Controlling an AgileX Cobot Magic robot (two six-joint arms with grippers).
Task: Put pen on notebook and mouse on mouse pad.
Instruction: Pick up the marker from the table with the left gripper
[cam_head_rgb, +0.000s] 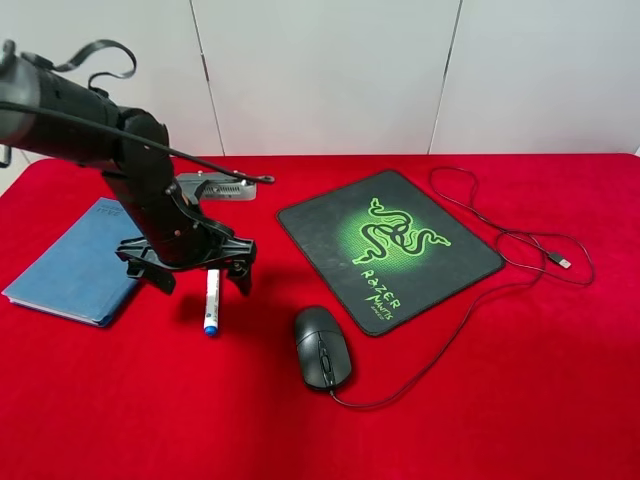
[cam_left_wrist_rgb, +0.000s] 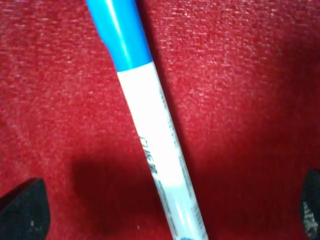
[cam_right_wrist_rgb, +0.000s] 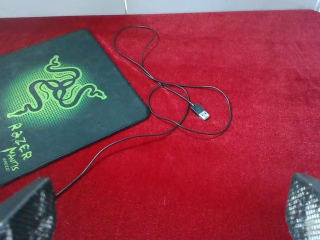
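On the red cloth (cam_head_rgb: 500, 420), the pen (cam_head_rgb: 212, 298) lies between the wide-spread jaws of the left end effector (cam_head_rgb: 204, 281), touching neither.

Green lettering on the black mouse pad (cam_right_wrist_rgb: 107, 117) reads "RAZER", with smaller "MANTIS" below it and tiny "SPEED" under that, all beside a green three-snake logo. The pen (cam_left_wrist_rgb: 150, 145) has small dark print along its white barrel, too blurred to read.
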